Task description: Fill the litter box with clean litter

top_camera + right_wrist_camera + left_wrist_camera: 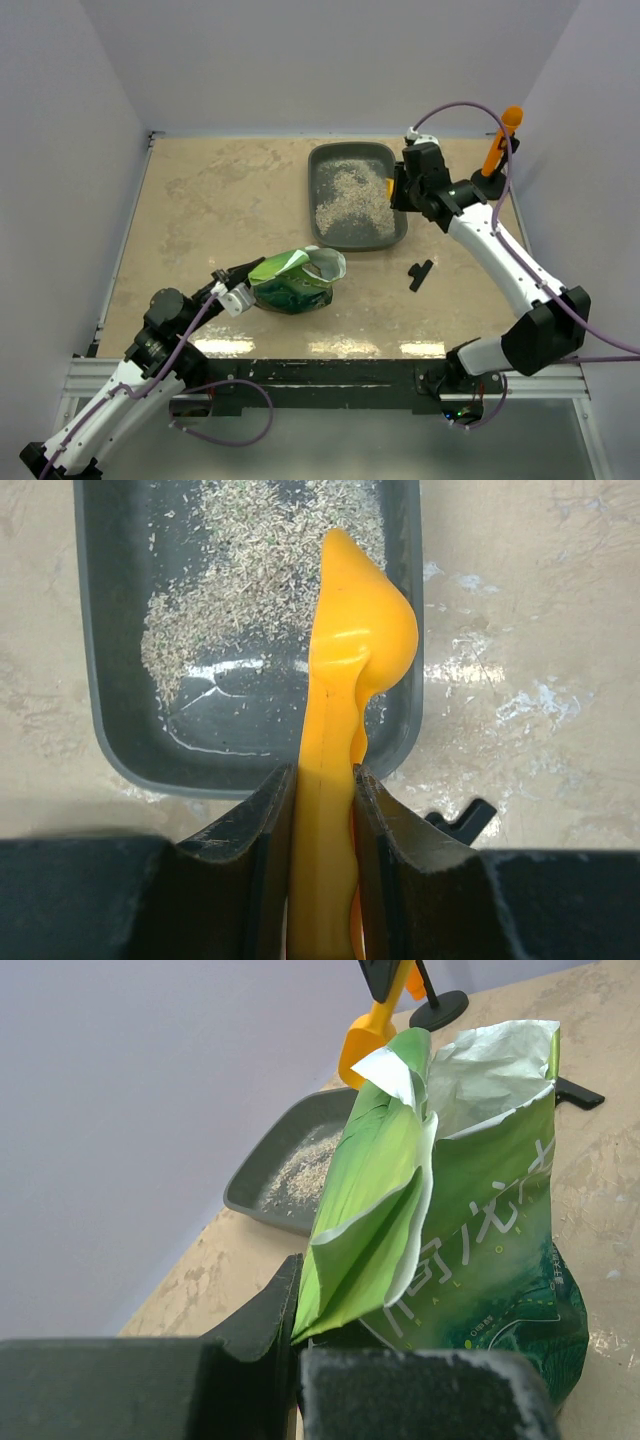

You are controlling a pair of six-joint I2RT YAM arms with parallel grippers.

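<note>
1. The shallow dark grey rectangular plastic litter box [355,232] lies flat on the beige mottled stone-look tabletop [220,200], far and right of centre.
2. Fine pale whitish-grey granules of clean litter [350,198] cover part of its floor in a loose patch, mostly through the middle and toward the far end; in the right wrist view a stretch of bare dark floor shows at one end of the tray.
3. A yellow-orange plastic scoop [355,650] hangs over the box's right rim, tipped on edge, with its bowl above the tray; no litter can be seen in the bowl.
4. The right gripper [322,790] is clamped on the scoop's handle, one finger pressed to each side.
5. A glossy green printed bag [298,280] sits near the centre of the table, just near and left of the box and apart from it, its torn top gaping open toward the box.
6. The left gripper [295,1345] is pinched tight on a fold of the bag's edge.
7. A small black clip-like part [420,273] lies on the table right of the bag, near the box's near right corner.
8. An orange-handled tool on a black stand [497,150] stands at the far right edge.
</note>
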